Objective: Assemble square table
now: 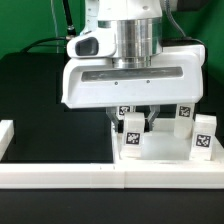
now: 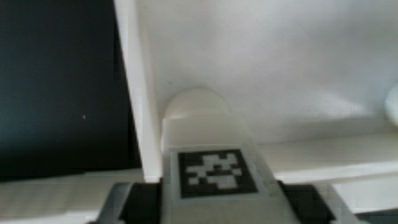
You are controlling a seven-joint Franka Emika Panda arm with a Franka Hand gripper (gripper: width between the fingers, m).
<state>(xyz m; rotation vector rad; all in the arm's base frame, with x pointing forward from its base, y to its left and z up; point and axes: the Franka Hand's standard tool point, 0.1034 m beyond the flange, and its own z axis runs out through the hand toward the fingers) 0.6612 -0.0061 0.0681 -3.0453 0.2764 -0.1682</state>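
**Friend:** Where is your hand right now?

**Me:** My gripper (image 1: 138,118) hangs low in the middle of the exterior view, under my big white wrist block. It is right over the square table top (image 1: 150,140), which sits in the lower right of that picture.

**Friend:** Is your hand pinching something?

**Me:** Yes. In the wrist view my dark fingers (image 2: 128,196) sit at the bottom of the frame, one on each side of a white leg (image 2: 208,140). They are pressed onto it. The leg has a black-and-white tag (image 2: 217,170) on it and a round tip that points up the middle of the frame, over the table top's pale inside (image 2: 285,60).

**Friend:** What else is close by?

**Me:** More legs stand around my hand in the exterior view. One leg (image 1: 131,134) is just below my wrist block, another (image 1: 203,140) is at the right edge, and one (image 1: 183,117) peeks out behind. They all have tags.

**Friend:** Does anything get in the way?

**Me:** My wrist block hides only part of the table top. A long white bar (image 1: 110,175) lies along the bottom of the exterior view, in front of the legs. Another white bar (image 1: 5,135) pokes in at the left edge. The black table (image 1: 40,90) fills the left side.
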